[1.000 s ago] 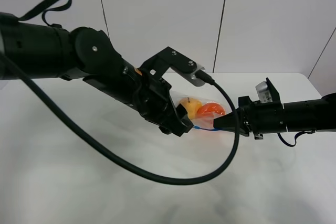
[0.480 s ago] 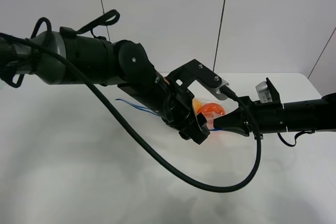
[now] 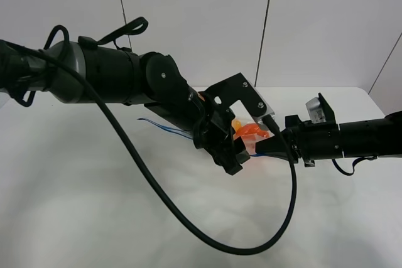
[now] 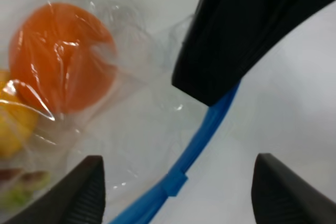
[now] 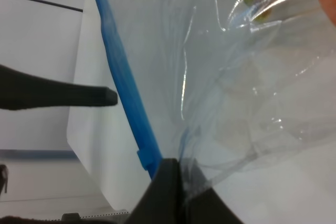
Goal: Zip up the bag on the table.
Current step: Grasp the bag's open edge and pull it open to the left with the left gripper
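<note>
The left arm has swung further across toward the right arm since 1 second ago, so the left tool (image 3: 235, 160) now sits just beside the right tool (image 3: 259, 148), and its body hides more of the bag than before; the right arm has not shifted.

There is 1 bag (image 4: 137, 125) on the white table (image 3: 88, 218), with 1 blue zipper strip (image 4: 202, 139) along its edge, 1 orange (image 4: 59, 56) and 1 yellow fruit (image 4: 12, 125) showing through the plastic. 2 tools work at it.

Nearest the high camera, 1 black cable (image 3: 242, 252) loops low over the table in front of both arms. Behind it the left arm's bulk blocks most of the bag, leaving only the orange, part of the yellow fruit, a bit of plastic and parts of the blue strip showing. Grey wall panels (image 3: 188, 17) stand at the back.

The left tool's jaws stand wide apart, 1 on each side of the zipper strip, gripping nothing; whether they touch the plastic I cannot tell. The right tool's jaws are pressed together, clamped on the bag's corner right by the strip's end.
</note>
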Robot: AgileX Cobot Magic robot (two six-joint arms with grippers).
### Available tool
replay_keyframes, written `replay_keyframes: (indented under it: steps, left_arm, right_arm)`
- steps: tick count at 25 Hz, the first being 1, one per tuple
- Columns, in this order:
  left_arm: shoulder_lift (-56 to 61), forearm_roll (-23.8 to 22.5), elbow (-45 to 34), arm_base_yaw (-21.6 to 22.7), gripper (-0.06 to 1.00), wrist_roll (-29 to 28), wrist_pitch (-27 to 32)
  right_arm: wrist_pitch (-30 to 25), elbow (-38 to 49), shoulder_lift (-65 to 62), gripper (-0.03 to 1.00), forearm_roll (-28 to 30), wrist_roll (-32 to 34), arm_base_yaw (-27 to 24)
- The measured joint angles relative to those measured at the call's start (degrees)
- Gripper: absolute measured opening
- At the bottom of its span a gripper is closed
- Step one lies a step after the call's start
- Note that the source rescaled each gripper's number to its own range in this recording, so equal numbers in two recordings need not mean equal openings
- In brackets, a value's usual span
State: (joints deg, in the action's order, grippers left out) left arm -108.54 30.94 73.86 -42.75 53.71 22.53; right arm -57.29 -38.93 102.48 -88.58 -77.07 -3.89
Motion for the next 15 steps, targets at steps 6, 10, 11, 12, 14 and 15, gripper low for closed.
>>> replay_keyframes:
  steps: [6, 10, 11, 12, 14, 15]
  left_arm:
    - [0.0, 0.0, 0.0, -0.1, 0.78, 2.1, -0.1]
    - [0.0, -0.6, 0.0, -2.0, 0.78, 3.9, -0.9]
    - [0.0, -1.0, 0.0, -2.6, 0.78, 4.0, -1.3]
    - [-0.1, -1.4, 0.0, -3.0, 0.78, 4.2, -1.8]
    - [-0.8, -2.2, 0.1, -3.7, 0.78, 4.3, -3.2]
    - [-1.5, -2.5, 0.1, -3.8, 0.78, 4.4, -3.7]
  right_arm:
    - [0.8, 0.0, 0.0, 0.00, 0.2, 0.0, 0.0]
    - [1.2, 0.0, 0.0, 0.00, 0.2, 0.0, 0.0]
    - [1.3, 0.0, 0.0, 0.00, 0.2, 0.0, 0.0]
    - [1.3, 0.0, 0.0, 0.00, 0.2, 0.0, 0.0]
    - [1.3, 0.0, 0.0, 0.00, 0.2, 0.0, 0.0]
    - [1.3, 0.0, 0.0, 0.00, 0.4, 0.0, 0.0]
